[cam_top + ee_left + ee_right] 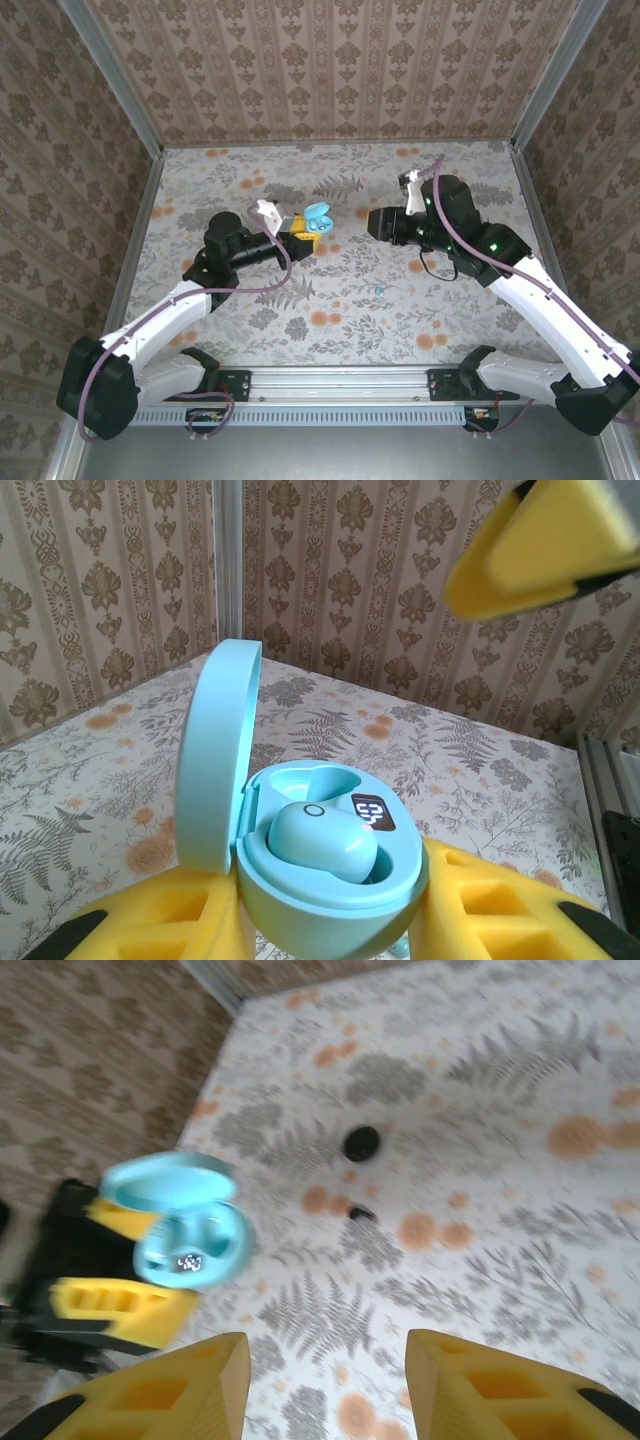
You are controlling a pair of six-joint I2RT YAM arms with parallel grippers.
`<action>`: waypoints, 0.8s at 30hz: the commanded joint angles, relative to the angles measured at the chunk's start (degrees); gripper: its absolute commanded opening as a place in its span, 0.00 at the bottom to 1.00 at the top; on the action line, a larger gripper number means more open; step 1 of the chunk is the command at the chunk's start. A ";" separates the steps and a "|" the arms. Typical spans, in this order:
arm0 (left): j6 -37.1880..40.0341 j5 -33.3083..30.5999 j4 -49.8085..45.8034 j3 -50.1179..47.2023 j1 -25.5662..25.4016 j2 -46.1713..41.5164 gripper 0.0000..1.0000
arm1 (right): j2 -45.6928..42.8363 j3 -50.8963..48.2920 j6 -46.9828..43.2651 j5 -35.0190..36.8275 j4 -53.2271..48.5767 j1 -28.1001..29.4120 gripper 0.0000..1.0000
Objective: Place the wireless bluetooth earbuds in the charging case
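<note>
The left tool [303,231] is clamped on the charging case [318,217], its yellow fingers [170,920] pressing the lower shell from either side. The case stands open. In the left wrist view its lid [215,765] is swung up on the case's left and the bowl faces upward. Inside the bowl sits a pale teal rounded lump [322,842], and just behind it a small lit display [371,812] shows digits.

In the overhead view the right tool [372,222] hangs to the case's right, apart from it and at about the same depth, pointed toward the case. Its two yellow fingers [150,1390] stand apart with nothing between them.

On the floral worktop [350,320], right of the case in the right wrist view, lies a tiny black piece [362,1214], too blurred to tell whether it is an earbud. Farther from the case lies a larger round black disc [361,1143]. Past the case, the patterned wall [330,70] closes the worktop's far edge.
</note>
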 commanded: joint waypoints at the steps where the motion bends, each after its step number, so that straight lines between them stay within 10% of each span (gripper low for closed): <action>1: 0.22 1.37 0.21 -0.08 0.36 -1.48 0.37 | -0.39 -4.10 -0.15 0.52 -5.82 -1.84 0.47; 24: 0.15 4.54 1.68 -1.92 -0.95 -1.10 0.37 | 3.70 -27.57 5.25 -0.85 2.26 -2.59 0.37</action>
